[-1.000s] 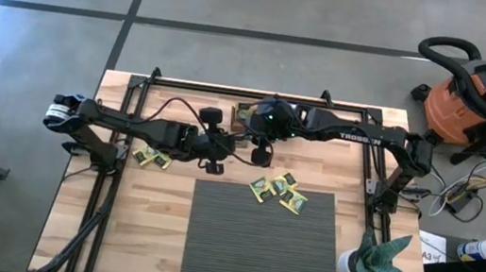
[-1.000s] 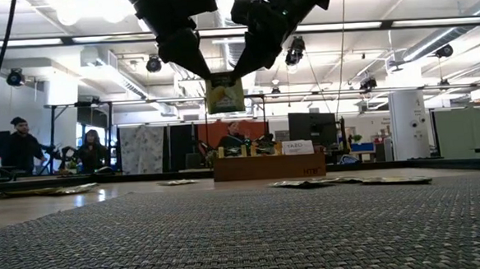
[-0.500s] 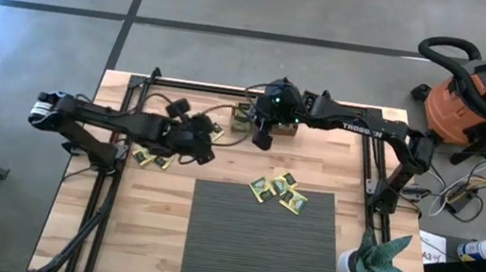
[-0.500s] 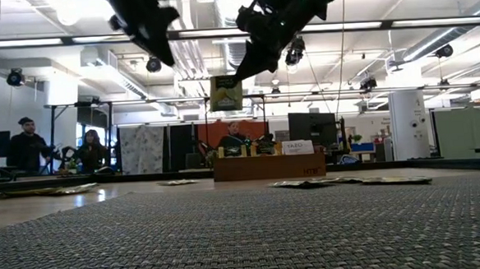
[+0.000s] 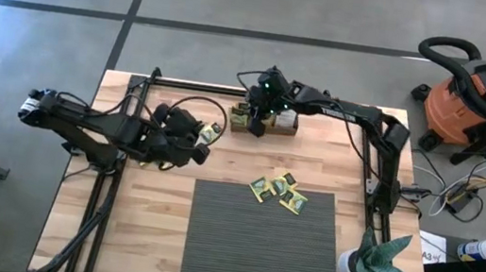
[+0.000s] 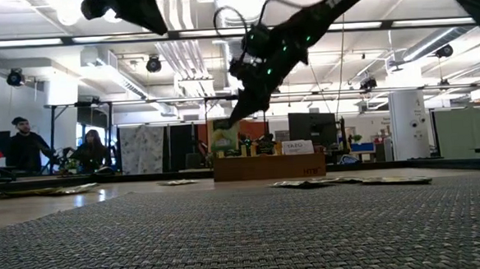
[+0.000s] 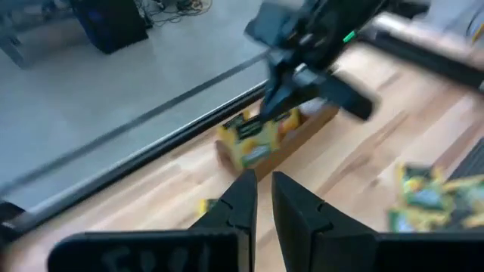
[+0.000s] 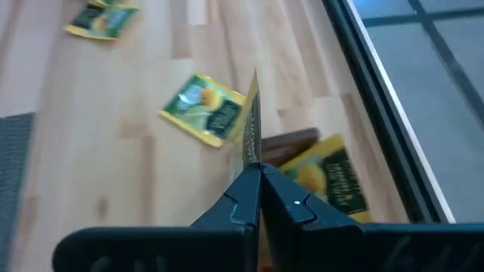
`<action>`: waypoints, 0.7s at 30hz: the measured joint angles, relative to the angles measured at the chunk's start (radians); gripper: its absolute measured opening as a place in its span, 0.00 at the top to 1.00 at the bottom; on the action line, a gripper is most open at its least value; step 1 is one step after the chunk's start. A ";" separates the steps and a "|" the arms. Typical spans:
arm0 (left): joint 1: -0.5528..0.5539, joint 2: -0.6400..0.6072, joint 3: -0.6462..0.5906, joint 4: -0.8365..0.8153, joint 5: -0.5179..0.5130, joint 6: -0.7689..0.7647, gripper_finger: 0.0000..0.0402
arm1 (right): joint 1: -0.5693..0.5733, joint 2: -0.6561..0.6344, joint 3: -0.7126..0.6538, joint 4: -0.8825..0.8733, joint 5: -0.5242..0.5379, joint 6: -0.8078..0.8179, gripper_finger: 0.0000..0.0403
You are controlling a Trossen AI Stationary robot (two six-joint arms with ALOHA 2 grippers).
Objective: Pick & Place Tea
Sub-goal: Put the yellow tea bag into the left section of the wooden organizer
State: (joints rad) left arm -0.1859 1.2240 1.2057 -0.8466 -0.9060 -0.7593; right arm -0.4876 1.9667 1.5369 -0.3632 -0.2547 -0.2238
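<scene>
From above, the right gripper hangs at the far edge of the desk, over the left end of the brown wooden tray. Its jaws are clenched on one yellow-green tea sachet. The left gripper sits left of centre, nearer than the tray and apart from it. A single sachet lies on the wood just beside it on the far side, a pair of sachets shows by the left arm, and a cluster of sachets rests at the far edge of the grey ribbed mat. A potted plant stands at the near right corner, and an orange shop vacuum sits on the floor beyond the desk.

From desk level, the right gripper reaches down from above, the held sachet hanging upright at the left end of the tray. Flat sachets lie on the right, and people stand far off on the left.

The left wrist view shows its own jaws nearly together with nothing between them, and the right gripper farther off holding the sachet at the tray.

The right wrist view shows the jaws pressed on the sachet, seen edge-on, with a sachet standing in the tray below and a loose sachet on the wood.
</scene>
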 joint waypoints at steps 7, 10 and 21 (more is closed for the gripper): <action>-0.074 0.022 -0.001 0.090 -0.021 -0.101 0.90 | -0.059 0.165 0.158 -0.058 -0.016 -0.012 0.98; -0.101 0.027 -0.001 0.095 -0.033 -0.118 0.90 | -0.060 0.209 0.239 -0.165 -0.016 -0.049 0.98; -0.126 0.021 -0.050 0.095 -0.092 -0.178 0.90 | -0.075 0.215 0.371 -0.312 0.051 -0.121 0.98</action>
State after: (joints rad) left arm -0.3115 1.2450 1.1558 -0.7513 -0.9985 -0.9374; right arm -0.5626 2.1814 1.9079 -0.6753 -0.2039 -0.3447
